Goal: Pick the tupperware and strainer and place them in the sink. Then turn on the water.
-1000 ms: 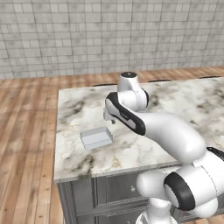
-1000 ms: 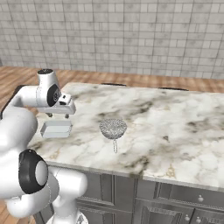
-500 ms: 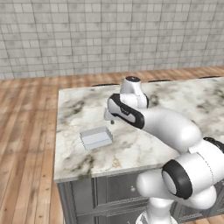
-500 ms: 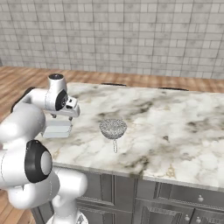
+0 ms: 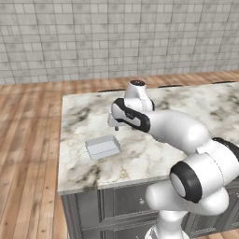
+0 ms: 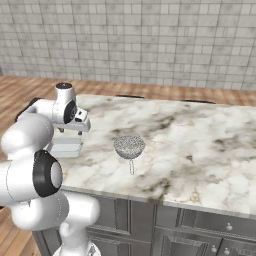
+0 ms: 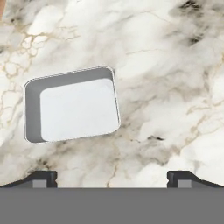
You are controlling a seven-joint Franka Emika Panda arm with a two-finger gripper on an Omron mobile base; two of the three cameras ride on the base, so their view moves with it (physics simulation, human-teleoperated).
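1. The pincer [image 5: 115,125] hangs with its jaws spread wide and empty above the marble counter [image 5: 154,154]; in the hand view its two dark tips [image 7: 41,178] sit far apart at the bottom edge.
2. Compared with a second ago, the arm has folded lower and reached forward toward the counter's far edge, so the hand is closer to the stone than before.
3. The tupperware [image 5: 102,147] lies flat on the counter just below and to the left of the pincer, apart from it; in the hand view it [image 7: 72,105] sits ahead of the tips, toward the left one. It has not moved since the earlier frames.
4. The strainer [image 6: 129,147] rests on the counter well to the right of the pincer [image 6: 80,131], handle pointing at the near edge, unmoved.
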